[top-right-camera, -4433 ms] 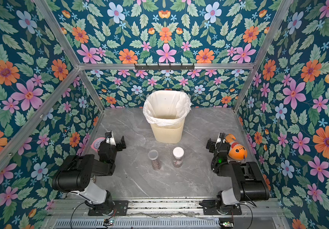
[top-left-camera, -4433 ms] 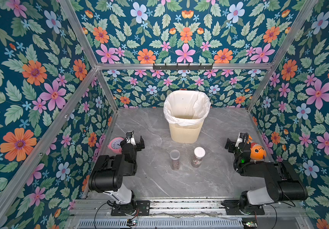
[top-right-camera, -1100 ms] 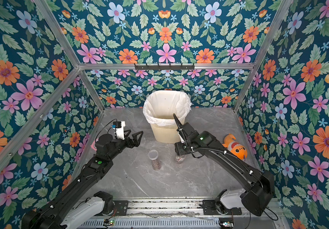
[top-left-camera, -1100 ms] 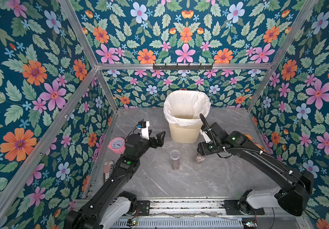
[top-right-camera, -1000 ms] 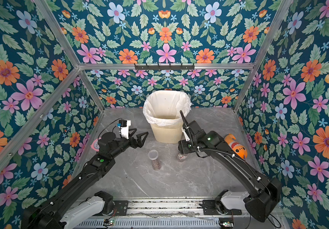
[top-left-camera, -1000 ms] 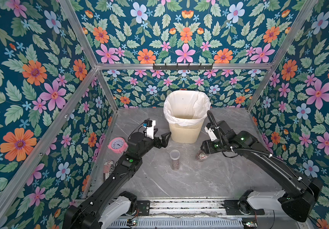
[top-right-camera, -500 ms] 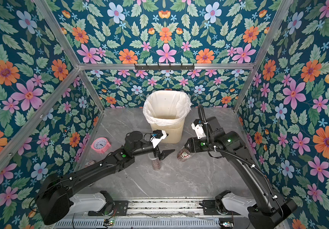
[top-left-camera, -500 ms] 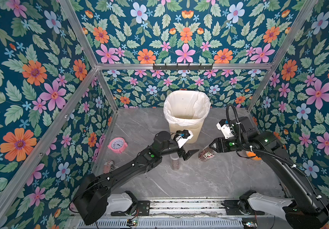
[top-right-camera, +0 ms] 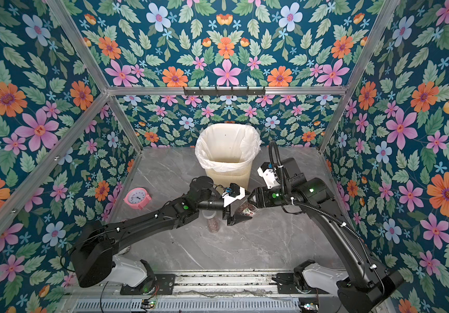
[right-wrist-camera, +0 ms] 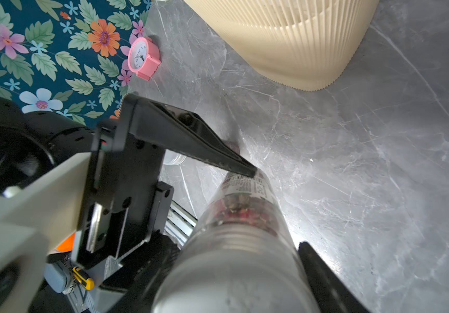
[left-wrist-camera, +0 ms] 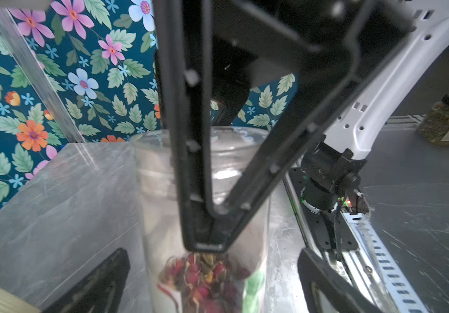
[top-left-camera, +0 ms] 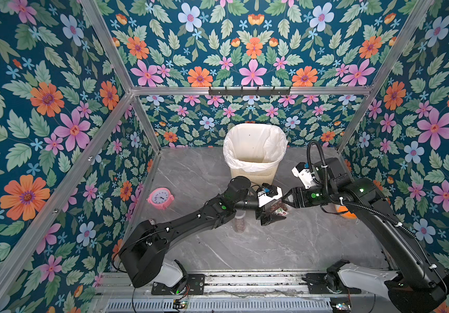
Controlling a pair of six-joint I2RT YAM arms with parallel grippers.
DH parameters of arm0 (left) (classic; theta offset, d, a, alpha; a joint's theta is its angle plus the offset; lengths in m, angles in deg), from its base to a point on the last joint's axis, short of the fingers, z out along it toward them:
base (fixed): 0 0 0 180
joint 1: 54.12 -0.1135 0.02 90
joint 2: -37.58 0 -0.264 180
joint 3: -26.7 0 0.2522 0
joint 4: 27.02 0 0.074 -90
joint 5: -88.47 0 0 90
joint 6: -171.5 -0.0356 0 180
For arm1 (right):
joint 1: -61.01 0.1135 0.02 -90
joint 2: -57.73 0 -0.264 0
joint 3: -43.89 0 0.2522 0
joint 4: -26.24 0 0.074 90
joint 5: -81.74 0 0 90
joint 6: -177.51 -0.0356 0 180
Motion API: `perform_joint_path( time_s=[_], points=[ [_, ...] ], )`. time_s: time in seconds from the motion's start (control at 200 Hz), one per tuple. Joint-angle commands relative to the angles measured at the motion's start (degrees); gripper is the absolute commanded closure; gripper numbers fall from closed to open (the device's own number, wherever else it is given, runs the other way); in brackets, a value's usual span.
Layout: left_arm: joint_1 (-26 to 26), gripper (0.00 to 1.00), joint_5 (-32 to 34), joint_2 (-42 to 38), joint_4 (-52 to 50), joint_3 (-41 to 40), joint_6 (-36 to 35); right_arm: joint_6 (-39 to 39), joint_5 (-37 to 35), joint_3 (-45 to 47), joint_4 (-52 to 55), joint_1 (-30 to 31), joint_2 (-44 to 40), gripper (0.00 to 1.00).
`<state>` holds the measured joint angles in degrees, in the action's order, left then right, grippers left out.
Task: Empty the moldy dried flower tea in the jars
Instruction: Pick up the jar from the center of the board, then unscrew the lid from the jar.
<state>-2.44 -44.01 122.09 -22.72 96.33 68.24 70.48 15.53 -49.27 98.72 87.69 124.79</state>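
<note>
Right tool (top-left-camera: 283, 204) clamps the tilted jar (right-wrist-camera: 245, 244) of tea (right-wrist-camera: 242, 212) above the tabletop (top-left-camera: 272, 257); left tool (top-left-camera: 268, 216) gapes wide around it. Early release would drop it.

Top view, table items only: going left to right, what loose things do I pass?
pink clock → narrower jar, standing → wider jar, held in the air → orange object. The bin stands behind, spanning both jars, so it is left out.
</note>
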Motion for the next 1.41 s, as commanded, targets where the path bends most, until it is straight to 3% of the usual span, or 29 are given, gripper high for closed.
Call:
perform_joint_path(
  time_s=[0.0,0.23,0.42,0.52,0.64,0.765,1.125,1.4],
  points=[
    [0.1,0.05,-3.1,0.8,3.1,-0.3,3.2,-1.3,3.7,0.4,-3.4,0.0,-0.1,0.41],
    [0.1,0.16,-2.3,2.1,3.7,0.8,4.2,-1.6,4.0,1.0,-3.9,0.0,0.1,0.41],
    [0.1,0.31,-3.2,2.2,2.7,1.5,4.1,-0.9,4.3,1.3,-4.1,0.0,0.0,0.40],
    [0.0,0.37,-3.6,2.2,1.1,1.8,3.7,-0.2,4.5,1.1,-4.1,0.0,0.0,0.33],
    [0.0,0.41,-4.2,1.8,0.9,1.6,3.6,0.8,4.7,1.3,-4.0,0.0,-0.3,0.15],
    [0.0,0.42,-4.1,1.8,-1.5,2.3,2.3,2.4,4.2,0.4,-2.0,0.0,-0.2,0.14],
    [-0.1,0.41,-0.5,0.8,0.8,0.3,2.4,4.3,5.6,1.0,0.8,0.0,-0.3,0.32],
    [-1.3,0.41,-6.7,1.0,0.2,1.7,4.2,8.2,10.4,2.2,-0.4,-0.7,-2.0,0.43]
  ],
)
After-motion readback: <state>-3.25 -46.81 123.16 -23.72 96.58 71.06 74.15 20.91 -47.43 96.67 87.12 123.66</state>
